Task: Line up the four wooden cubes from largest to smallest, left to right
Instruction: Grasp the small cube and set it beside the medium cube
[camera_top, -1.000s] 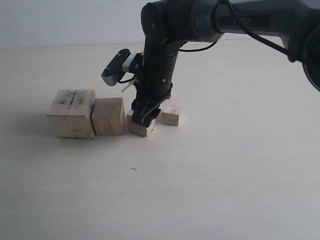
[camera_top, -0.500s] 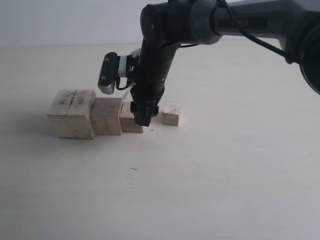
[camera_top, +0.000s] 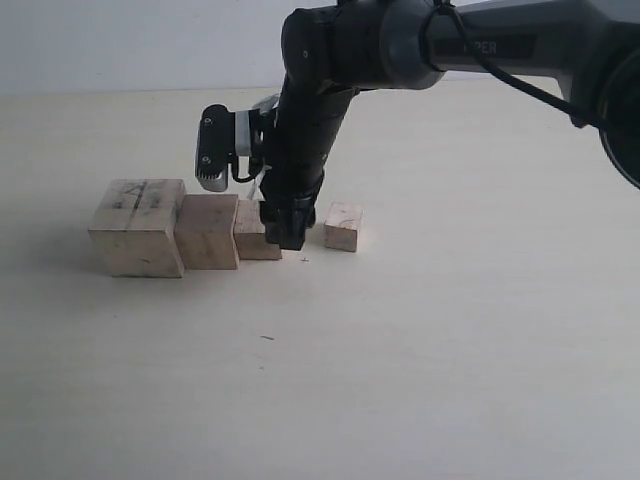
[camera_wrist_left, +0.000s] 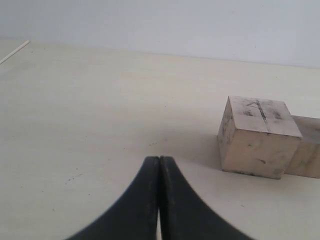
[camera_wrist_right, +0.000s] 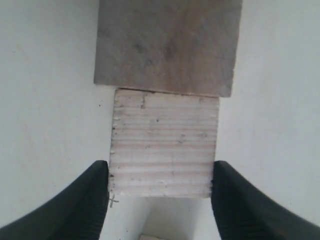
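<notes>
The row stands left of the table's middle and nearer its far edge than its near one. The big cube is at the left end; the second cube touches its right face; the third cube sits on the table, tight against the second.

The right gripper comes down over the third cube at its right end. In the wrist view the right gripper has a finger pressed to each of two opposite sides of the third cube, at a middling width, so it holds that cube. The closing line runs across the row, so the second cube lies straight ahead between the fingers.

The small cube stands alone, just right of the gripper, with bare table between it and the third cube. That gap is probably what the next move turns on: let go, lift, shift right along the row's line, and bring the small cube left until it touches.

The right arm is far nearer; the left gripper has its fingers pressed together, empty, well apart from the big cube.
</notes>
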